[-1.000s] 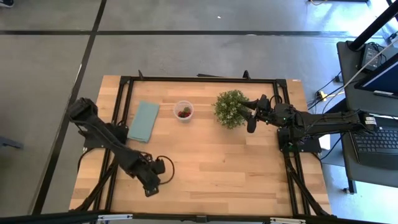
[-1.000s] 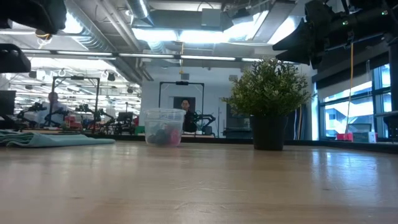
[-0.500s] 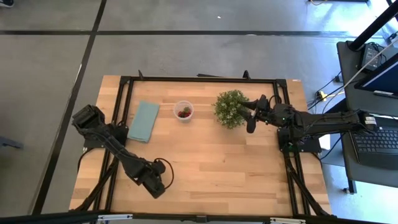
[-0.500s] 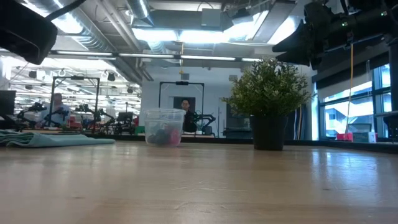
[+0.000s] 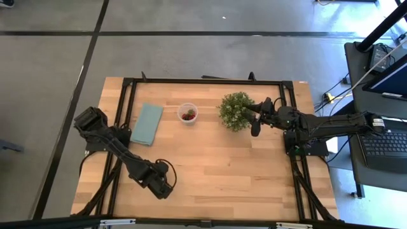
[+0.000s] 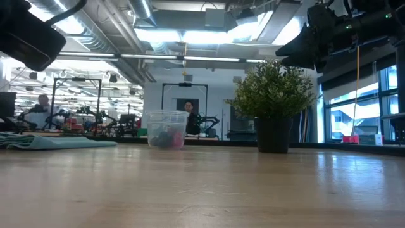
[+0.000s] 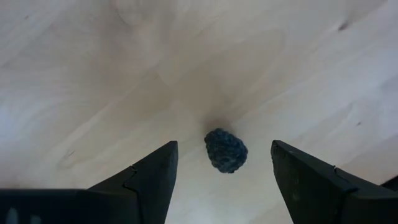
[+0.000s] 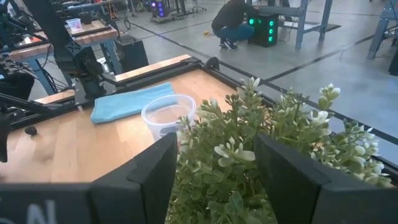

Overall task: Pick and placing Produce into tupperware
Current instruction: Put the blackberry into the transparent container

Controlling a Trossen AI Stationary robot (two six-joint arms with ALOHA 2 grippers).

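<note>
The left gripper [image 5: 166, 184] hangs over the table's [image 5: 241, 172] near-left part, jaws wide and empty, with a dark berry [image 7: 225, 150] on the wood between its fingers [image 7: 149, 180]. It has moved slightly rightward. Farther off stands the tupperware [image 5: 187, 113], holding produce [image 5: 187, 116]. At right, the right gripper [image 5: 254, 117] waits open beside the plant [image 5: 236, 111].
</note>
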